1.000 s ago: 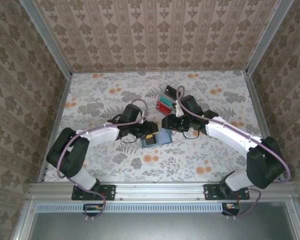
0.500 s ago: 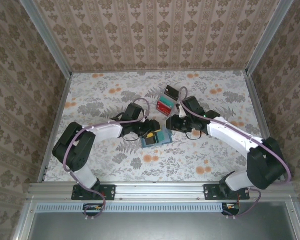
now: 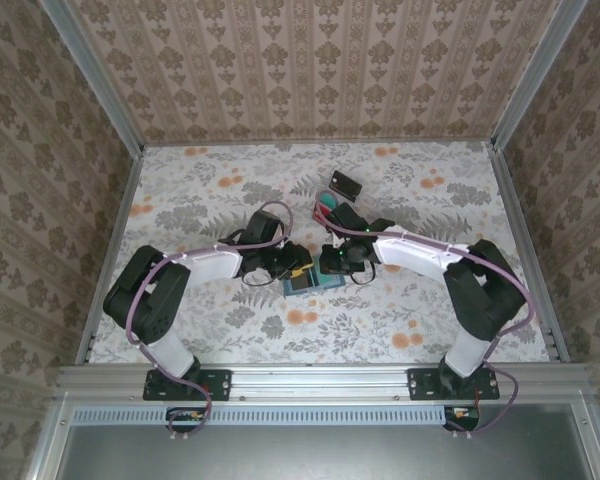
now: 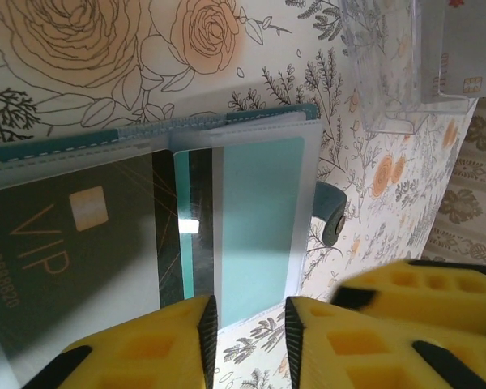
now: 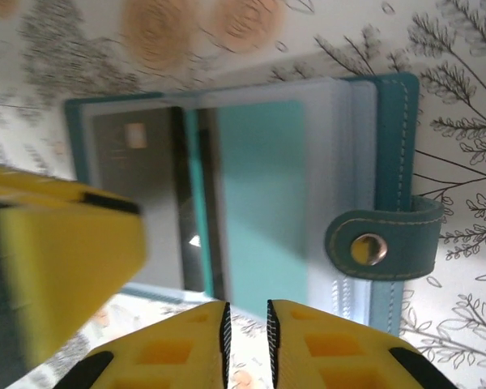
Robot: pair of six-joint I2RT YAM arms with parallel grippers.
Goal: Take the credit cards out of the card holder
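The teal card holder (image 3: 310, 280) lies open on the floral table between both grippers. Its left panel (image 4: 65, 243) holds a dark credit card with a chip and "VIP" lettering (image 5: 134, 162). A teal rectangle (image 4: 255, 219) sits behind the clear sleeve of the right panel. The snap strap (image 5: 381, 247) sticks out at the holder's side. My left gripper (image 4: 249, 340) hovers at the holder's edge, open with a narrow gap and nothing between the fingers. My right gripper (image 5: 247, 332) is at the same edge, open only a slit, empty.
A clear plastic box (image 4: 389, 73) with a card inside stands just beyond the holder, partly under the right arm (image 3: 323, 205). A small black item (image 3: 346, 183) lies further back. One of the right gripper's yellow fingers (image 4: 421, 296) crowds close beside the left gripper.
The right arm has swung in from beside the clear box to the holder's right side. Both grippers' jaws have narrowed. The left arm has barely shifted.
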